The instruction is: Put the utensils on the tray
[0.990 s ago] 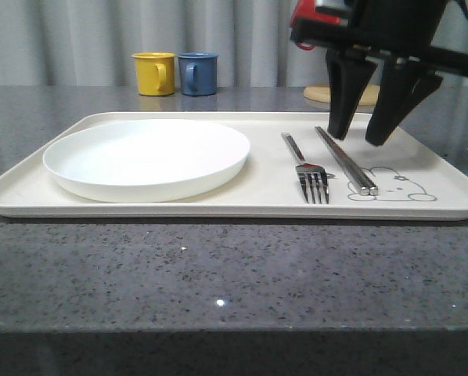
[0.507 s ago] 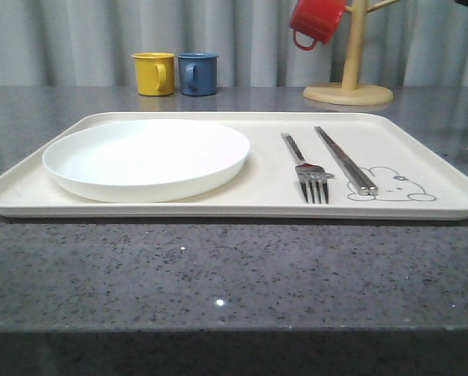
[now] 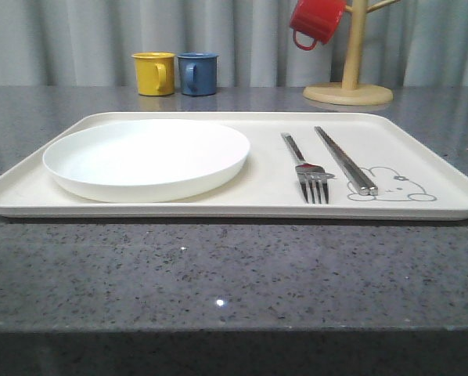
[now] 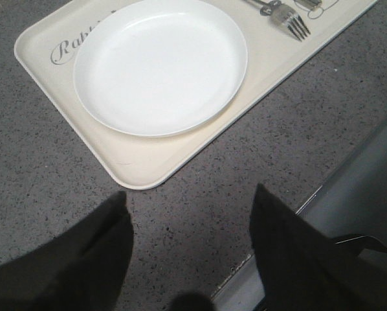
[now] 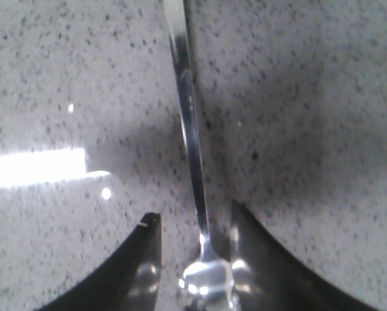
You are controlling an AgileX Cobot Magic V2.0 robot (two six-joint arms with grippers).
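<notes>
Smooth cream tray [image 3: 422,149] on speckled grey stone tabletop [image 3: 218,274], carrying glossy round plate [image 3: 146,157], steel fork [image 3: 306,168], straight chopsticks [image 3: 345,160]. Left end effector [image 4: 190,210] spread, empty. Right end effector [image 5: 193,227] parted around slim polished spoon [image 5: 188,129] lying on tabletop.

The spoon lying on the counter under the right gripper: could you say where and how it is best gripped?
Probably across the slim handle, from straight above with a finger on each side: the spoon lies flat, and the right gripper already straddles it near the bowl.
</notes>
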